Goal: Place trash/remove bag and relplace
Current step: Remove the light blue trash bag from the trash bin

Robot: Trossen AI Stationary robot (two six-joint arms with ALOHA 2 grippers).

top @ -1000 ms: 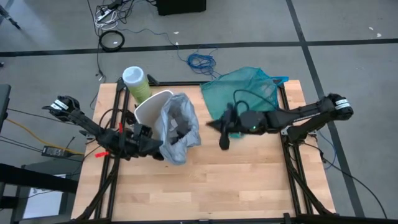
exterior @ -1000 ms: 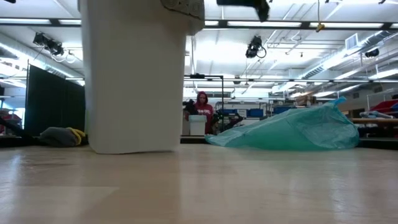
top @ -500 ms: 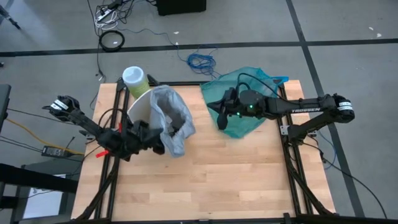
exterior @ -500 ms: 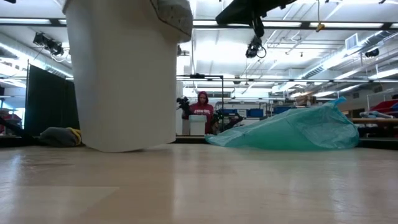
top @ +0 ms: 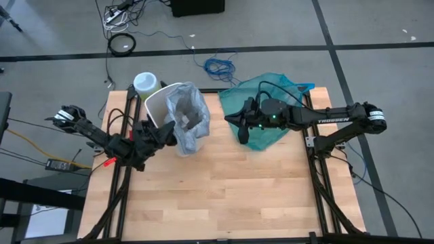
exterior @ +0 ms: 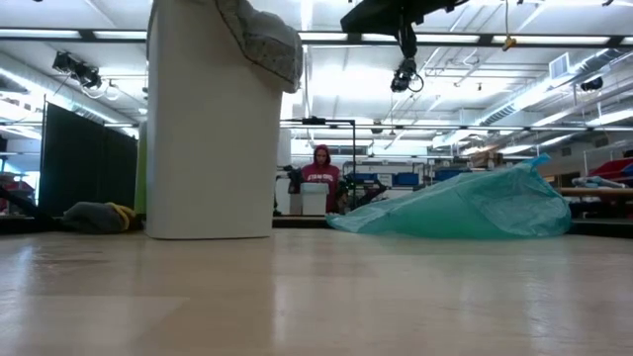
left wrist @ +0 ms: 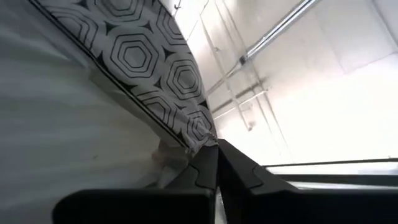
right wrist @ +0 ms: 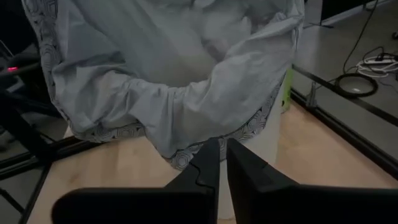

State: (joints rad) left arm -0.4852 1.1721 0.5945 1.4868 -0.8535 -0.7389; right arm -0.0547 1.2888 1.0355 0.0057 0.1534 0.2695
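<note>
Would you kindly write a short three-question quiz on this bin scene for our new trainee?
1. True or false: the white bin lies on its side.
2. The teal bag lies under which arm? A left; B right.
3. Fill in: the grey liner is draped over the bin's ____.

Key: 1 false, it stands upright; 2 B, below the right gripper; 3 rim.

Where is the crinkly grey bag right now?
In the high view, the pale grey crinkly plastic bag sits in the white plastic bin at the table's back left, draped over its rim, beside the left claw.
</note>
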